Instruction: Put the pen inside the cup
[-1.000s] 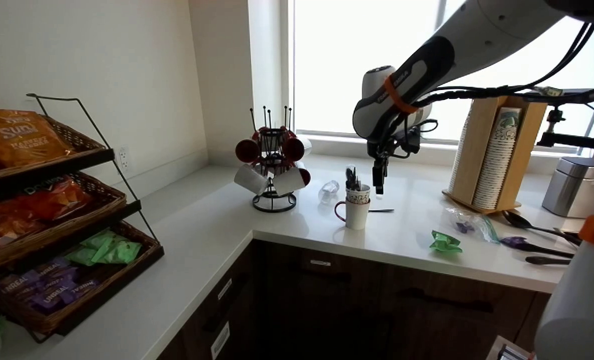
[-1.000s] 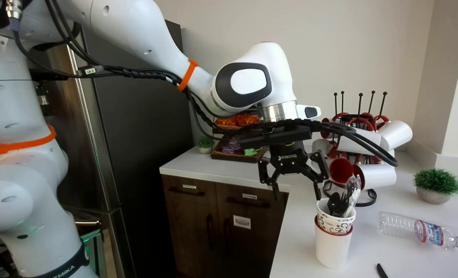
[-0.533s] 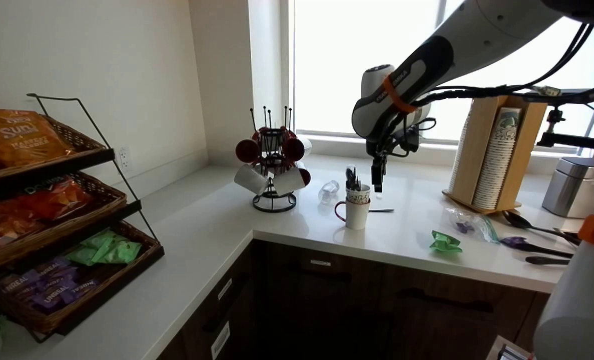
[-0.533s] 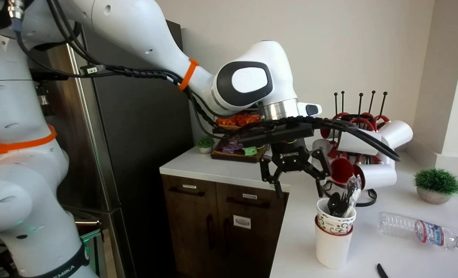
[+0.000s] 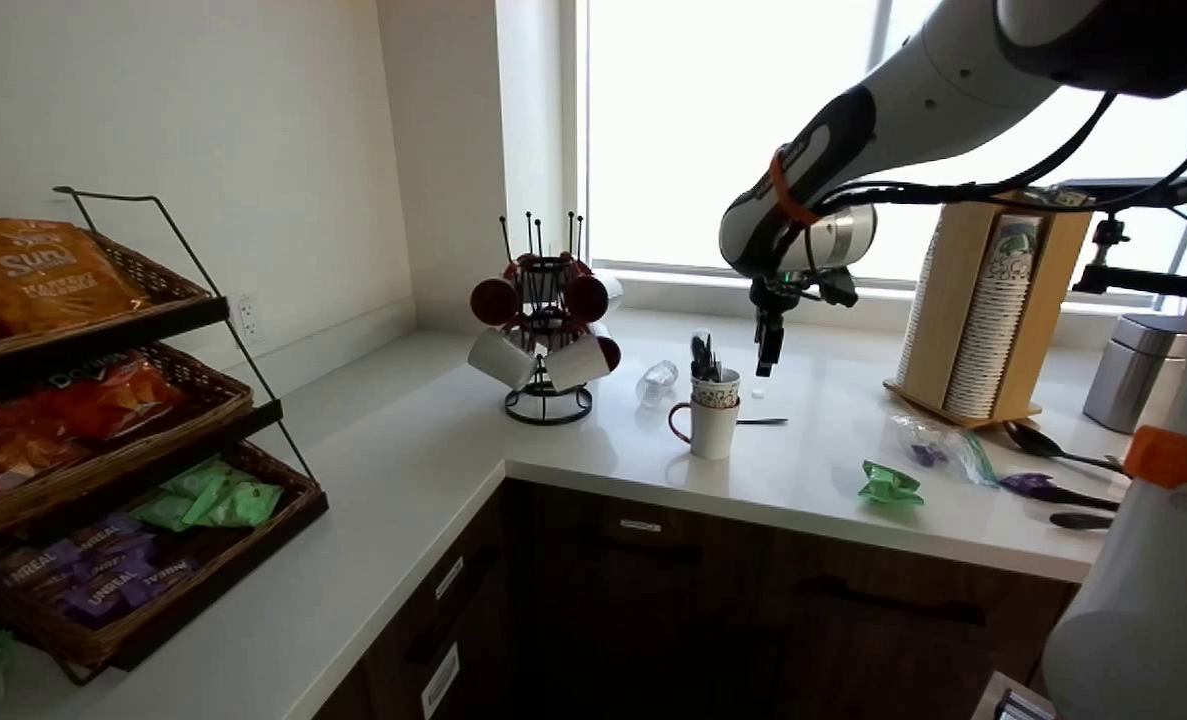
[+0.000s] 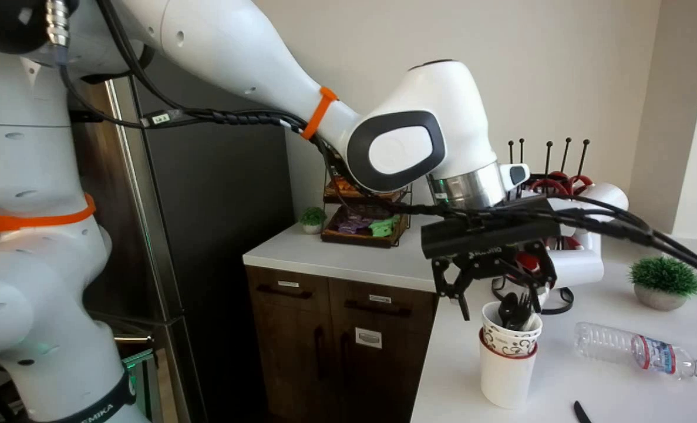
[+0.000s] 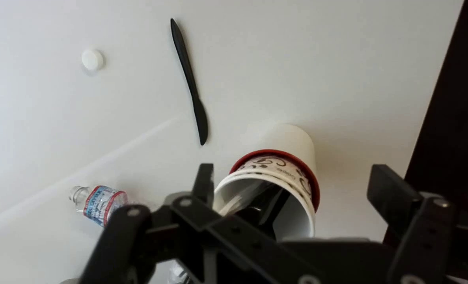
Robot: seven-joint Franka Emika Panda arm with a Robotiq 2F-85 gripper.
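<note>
Arm slopes downward over the desk. Gripper points down, tilted, near the white cup, jaws standing wide apart. Black knife lies flat nearby.

In an exterior view, the gaze comes from well back, over the corner of the smooth white bench toward the bright rectangular window, the tiered wicker snack rack large at the left edge. In an exterior view, it comes from nearer my black two-fingered tool and faces the beige wall beyond my white jointed arm, that rack small in the background. Both tilt slightly down. The wrist view, closest of all, points steeply downward between my fingers. Every view shares the cylindrical white mug with a red rim, the slim black plastic knife and the clear plastic bottle.
</note>
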